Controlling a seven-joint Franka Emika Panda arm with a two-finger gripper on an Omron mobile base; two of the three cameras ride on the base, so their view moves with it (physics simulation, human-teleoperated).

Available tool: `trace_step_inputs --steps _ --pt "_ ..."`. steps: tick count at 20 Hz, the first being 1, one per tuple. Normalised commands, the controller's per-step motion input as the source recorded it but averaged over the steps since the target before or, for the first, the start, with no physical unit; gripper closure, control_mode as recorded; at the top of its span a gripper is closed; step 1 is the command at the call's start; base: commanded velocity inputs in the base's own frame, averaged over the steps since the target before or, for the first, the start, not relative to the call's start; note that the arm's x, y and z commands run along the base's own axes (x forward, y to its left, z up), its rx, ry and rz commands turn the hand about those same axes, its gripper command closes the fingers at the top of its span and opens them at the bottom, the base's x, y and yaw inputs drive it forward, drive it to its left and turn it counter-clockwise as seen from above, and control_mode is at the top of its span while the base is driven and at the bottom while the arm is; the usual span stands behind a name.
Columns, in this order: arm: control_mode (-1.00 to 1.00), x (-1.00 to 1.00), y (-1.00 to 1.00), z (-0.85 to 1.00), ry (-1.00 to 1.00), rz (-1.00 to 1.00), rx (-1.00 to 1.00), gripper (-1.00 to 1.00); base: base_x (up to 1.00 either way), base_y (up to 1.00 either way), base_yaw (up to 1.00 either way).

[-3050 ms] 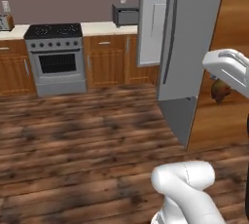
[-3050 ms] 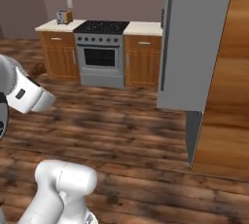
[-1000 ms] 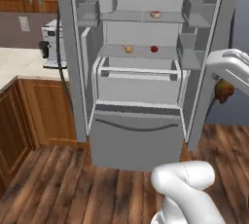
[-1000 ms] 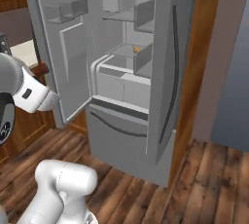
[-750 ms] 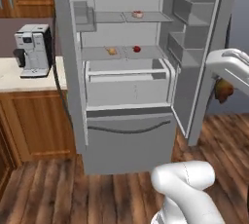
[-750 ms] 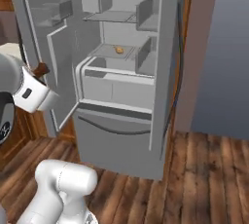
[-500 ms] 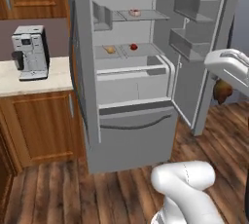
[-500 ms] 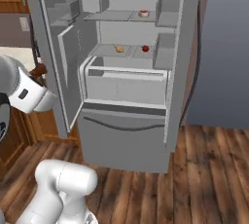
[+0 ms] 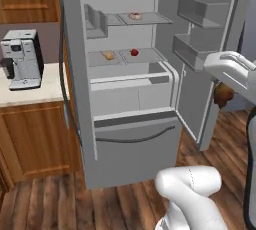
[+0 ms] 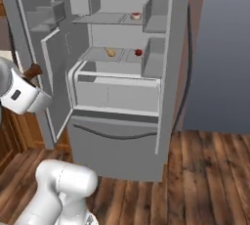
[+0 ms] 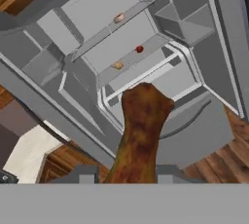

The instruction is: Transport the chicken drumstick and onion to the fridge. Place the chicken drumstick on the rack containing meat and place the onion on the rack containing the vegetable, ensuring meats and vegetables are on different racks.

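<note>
In the hand view my hand was clamped on the chicken drumstick, which stood out ahead of the fingers. Beyond it the fridge stood open. On the middle rack lay a small tan item and a small red item; on the upper rack lay a pale pinkish piece. I judged the pinkish piece to be the meat, so I should have carried the drumstick high, entered level above that rack, kept clear of the door bins, and released it beside the piece.
</note>
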Motion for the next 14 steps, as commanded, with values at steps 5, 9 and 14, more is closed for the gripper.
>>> trace_step_inputs --steps 5,9,14 --pt "1.0 0.0 0.0 0.0 0.0 0.0 0.0 1.0 0.78 -0.28 -0.09" --pt "1.0 0.0 0.0 0.0 0.0 0.0 0.0 1.0 0.99 0.2 -0.25" --pt "1.0 0.0 0.0 0.0 0.0 0.0 0.0 1.0 0.79 0.05 -0.24"
